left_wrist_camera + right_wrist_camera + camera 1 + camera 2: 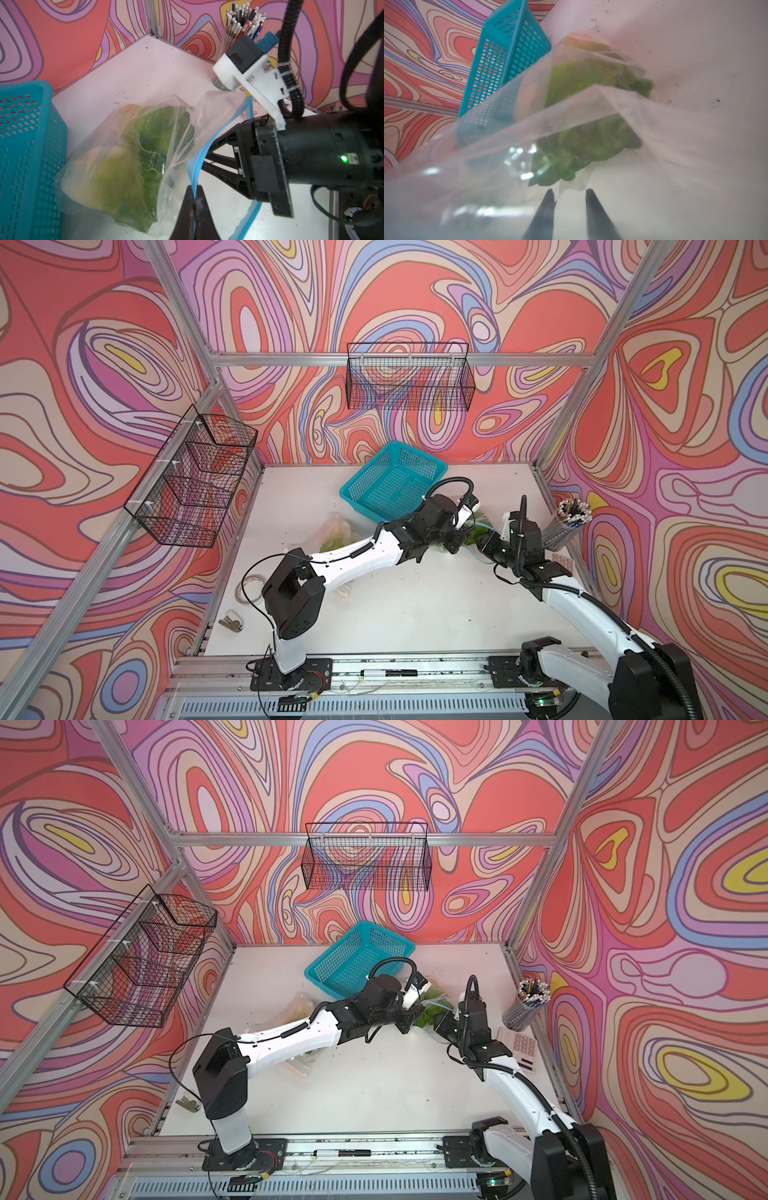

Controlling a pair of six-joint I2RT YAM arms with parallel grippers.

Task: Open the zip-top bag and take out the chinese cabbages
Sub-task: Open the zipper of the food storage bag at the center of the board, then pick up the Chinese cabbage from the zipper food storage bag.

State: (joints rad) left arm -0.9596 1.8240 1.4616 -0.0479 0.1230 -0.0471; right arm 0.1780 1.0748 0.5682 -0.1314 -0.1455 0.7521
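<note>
I read the white tabletop (415, 614) as a dial, with 6 o'clock at the arm bases. Nearest me, a black-and-white marker pen (388, 673) lies along the aluminium rail (449, 668). At about 8 o'clock sits a small grey stapler (230, 620).

Further out, around 2 o'clock, both arms meet at the clear zip-top bag (218, 108) with its blue zip strip. My left gripper (194, 190) is clenched on that strip at one lip of the mouth. The mouth gapes, and my right gripper (569, 191) reaches into it. Its fingers are parted, and I see nothing pinched between them.

The chinese cabbages (158, 128) are inside the bag, their pale bases and crinkled green leaves pressed against the film. I make out at least two heads but cannot count them. The bag rests on the table just beside the turquoise perforated plastic basket (390, 481), which sits at 12 o'clock.

At 10 o'clock a second clear bag with greenish contents (338, 526) lies partly under the left arm. At 3 o'clock, by the table edge, stands a clear cup of pens and pencils (571, 518), with a pale calculator (521, 1046) just beside it.

Farthest off, a long black wire basket (409, 377) hangs on the back wall. A tiered black wire basket (195, 477) hangs on the wall at 9 o'clock.
</note>
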